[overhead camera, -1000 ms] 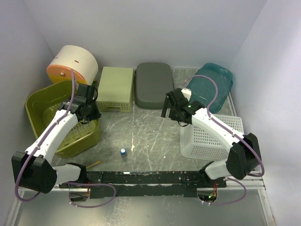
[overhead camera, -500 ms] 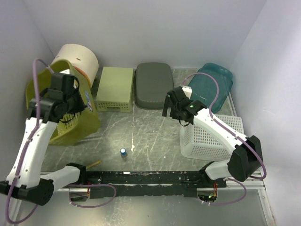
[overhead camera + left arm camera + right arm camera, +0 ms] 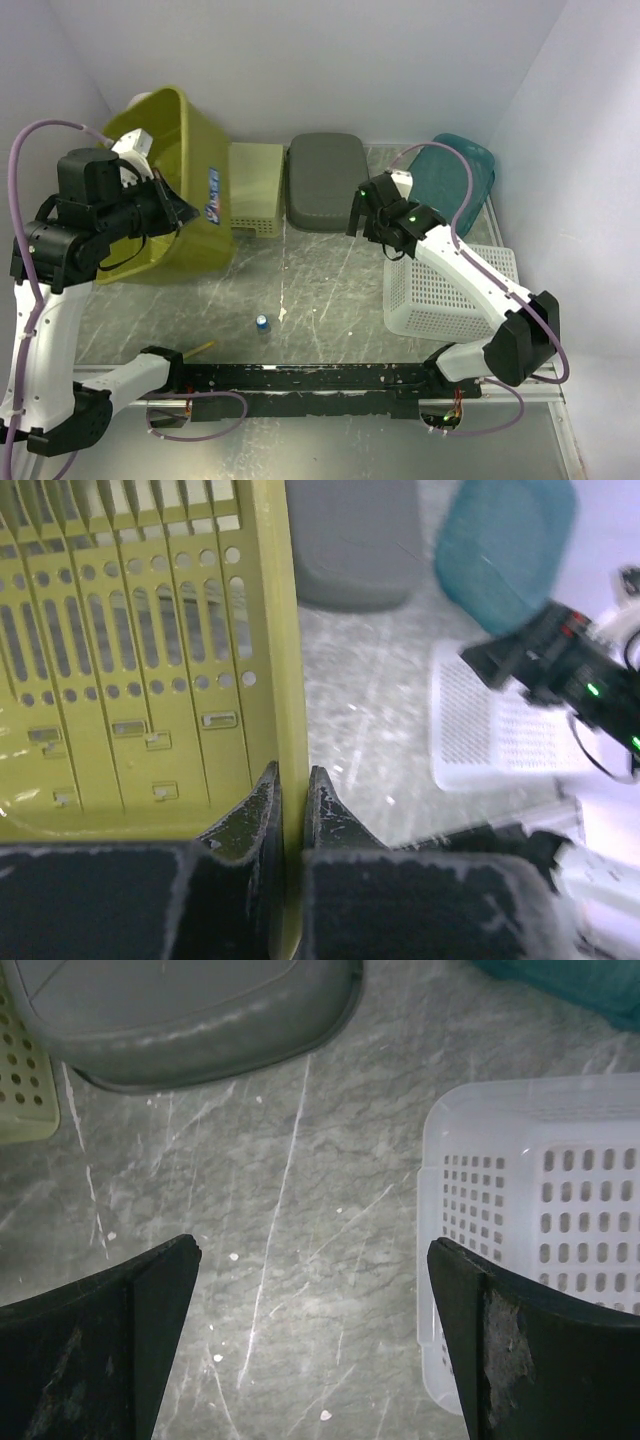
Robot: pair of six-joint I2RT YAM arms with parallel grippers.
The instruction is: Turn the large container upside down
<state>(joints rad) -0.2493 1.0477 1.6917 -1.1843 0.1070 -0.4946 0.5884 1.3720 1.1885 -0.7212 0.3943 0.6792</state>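
Observation:
The large olive-green container (image 3: 190,190) is lifted and tipped on its side at the left, its open side facing left. My left gripper (image 3: 172,212) is shut on its right wall; in the left wrist view the jaws (image 3: 288,780) pinch the thin green rim (image 3: 272,630), with a slotted inner basket (image 3: 120,650) showing inside. My right gripper (image 3: 362,232) hangs open and empty over the table centre; in the right wrist view (image 3: 315,1250) it spans bare marble.
A pale green box (image 3: 252,188), a grey lid (image 3: 325,180) and a teal bin (image 3: 455,180) line the back. A white perforated basket (image 3: 450,290) sits at the right. A small blue-capped bottle (image 3: 262,323) and a wooden stick (image 3: 198,349) lie near the front rail.
My left arm has lifted the green container off the table and tilted it up from flat onto its side, moving it back and up. My right arm barely moved.

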